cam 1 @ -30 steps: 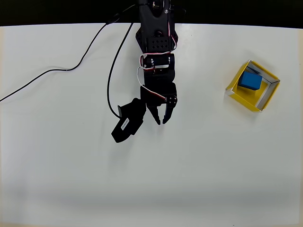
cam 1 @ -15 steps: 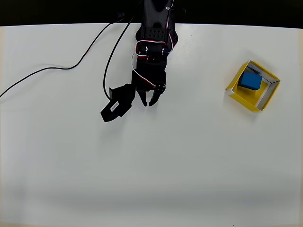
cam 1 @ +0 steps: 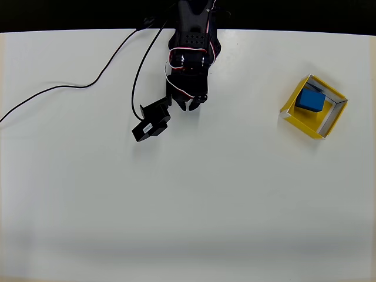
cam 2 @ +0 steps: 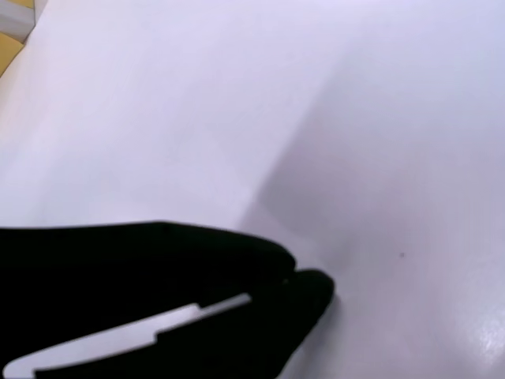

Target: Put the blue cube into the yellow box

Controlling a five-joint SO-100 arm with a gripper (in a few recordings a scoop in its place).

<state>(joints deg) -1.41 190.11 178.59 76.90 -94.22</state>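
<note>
One second of change, overhead view: the arm (cam 1: 191,53) has pulled back toward the top edge of the worktop (cam 1: 188,194). The jaws, a second ago well down the worktop near its middle height, then higher half a second ago, are now tucked close under the arm's body. The black camera block (cam 1: 151,120) on the wrist has swung with them and lies just left of and below them. Blue cube (cam 1: 309,100) and yellow box (cam 1: 314,106) have not moved across the three pictures.

Surface: worktop is plain white and matte, with a faint grey shading along its lower part. A black band runs along the top edge behind it. One black cable (cam 1: 64,88) trails from the arm's base out to the left edge; a second loops down beside the arm to the camera block.

Jaws (cam 1: 191,106): the two dark tips sit close together with only a slight gap between them, and nothing is held. Wrist view shows one black finger (cam 2: 158,300) low in the picture over bare white worktop, with a sliver of yellow (cam 2: 12,43) at the top left corner.

Task's thing: the blue cube lies inside the yellow box, toward its upper left corner as the overhead view shows it, touching the floor. The box stands turned at an angle near the right edge of the worktop, well apart from the jaws, to their right.
</note>
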